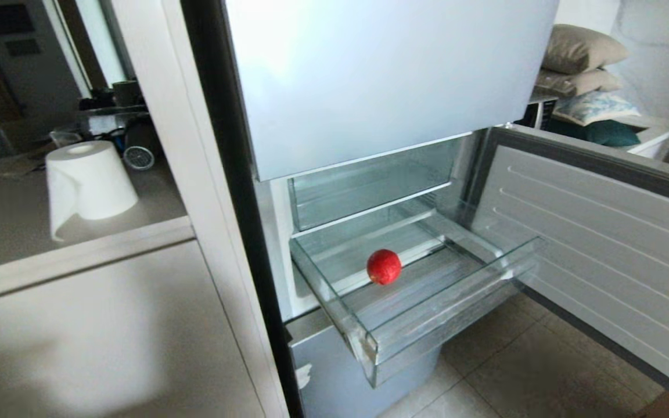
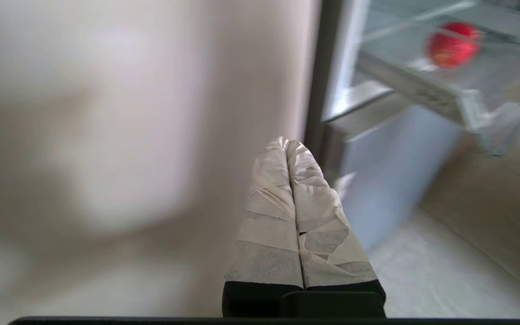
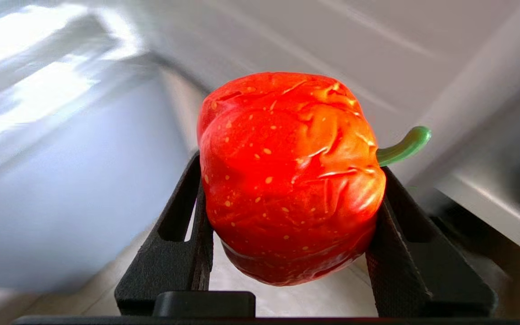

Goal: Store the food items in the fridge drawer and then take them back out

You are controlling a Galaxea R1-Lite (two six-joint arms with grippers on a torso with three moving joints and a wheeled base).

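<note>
Now the right gripper [image 3: 289, 198] is clamped on the orange-red fruit [image 3: 287, 180]; the left gripper [image 2: 289, 146] is pressed closed. Deeper red fruit [image 1: 384, 266] lies in the fridge drawer [image 1: 456, 313], toward nine o'clock.

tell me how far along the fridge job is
One red fruit lies in the pulled-out fridge drawer. The right gripper is clamped on the orange-red fruit, outside the head view. Whether it is going in or coming out cannot be told. The left gripper is shut, parked beside the fridge.
</note>
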